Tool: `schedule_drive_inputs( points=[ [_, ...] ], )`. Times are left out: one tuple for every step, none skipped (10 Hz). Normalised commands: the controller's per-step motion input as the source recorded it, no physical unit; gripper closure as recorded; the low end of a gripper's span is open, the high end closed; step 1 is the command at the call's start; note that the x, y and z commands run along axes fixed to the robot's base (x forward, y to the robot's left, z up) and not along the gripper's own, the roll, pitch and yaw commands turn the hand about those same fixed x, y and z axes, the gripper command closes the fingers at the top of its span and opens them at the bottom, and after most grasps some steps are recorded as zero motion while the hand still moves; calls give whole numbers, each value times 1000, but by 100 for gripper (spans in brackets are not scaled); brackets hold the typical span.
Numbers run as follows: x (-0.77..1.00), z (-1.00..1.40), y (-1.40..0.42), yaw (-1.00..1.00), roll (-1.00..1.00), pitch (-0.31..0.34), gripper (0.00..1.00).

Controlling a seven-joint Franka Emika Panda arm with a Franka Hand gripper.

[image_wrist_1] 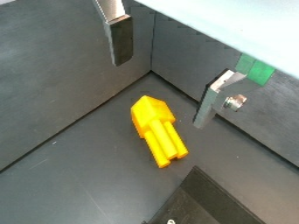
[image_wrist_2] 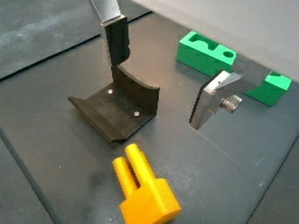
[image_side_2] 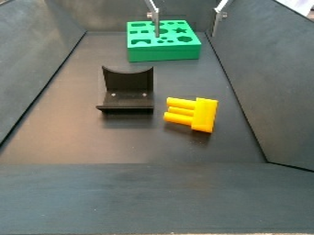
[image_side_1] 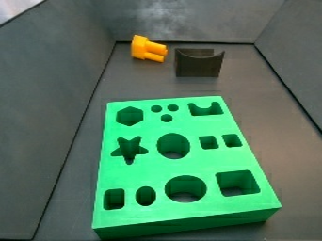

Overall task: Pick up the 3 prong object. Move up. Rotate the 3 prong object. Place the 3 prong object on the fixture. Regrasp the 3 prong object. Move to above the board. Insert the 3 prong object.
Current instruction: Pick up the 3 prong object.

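The dark grey floor (image_side_2: 73, 119) of the walled enclosure carries three items. The 3 prong object (image_side_2: 192, 113) lies flat on its side, just beside the fixture (image_side_2: 125, 89) and not touching it. The green board (image_side_1: 182, 160) lies flat, well apart from both. The gripper (image_wrist_2: 166, 74) hangs above the floor, fingers (image_wrist_2: 117, 42) spread, holding nothing.

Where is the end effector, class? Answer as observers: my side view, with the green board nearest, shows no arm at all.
Observer: In both wrist views the end effector hangs open above the floor, with nothing between its fingers.
Operator: Is the piece near it?
Observer: Yes. The 3 prong object lies on the floor below, untouched.
Operator: And the fixture?
Observer: A side view shows the fixture with its base plate on the side away from the board.
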Motion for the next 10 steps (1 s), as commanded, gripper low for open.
schedule_drive_inputs(
  points=[
    [-377, -86, 203, 0, -86, -144, 0],
    [-140, -549, 89, 749, 327, -33, 0],
    [-20, -631, 51, 834, 306, -7, 0],
    [-91, -674, 9, 920, 254, -59, 0],
    [-123, -680, 17, 966, 193, -83, 0],
    [-129, -686, 20, 969, 187, -90, 0],
    [-91, -680, 49, 889, 250, -60, 0],
    [-120, -663, 117, 803, 269, -57, 0],
    [-149, -677, 123, 794, 273, -76, 0],
    [-160, -691, 137, 791, 263, -87, 0]
  ],
)
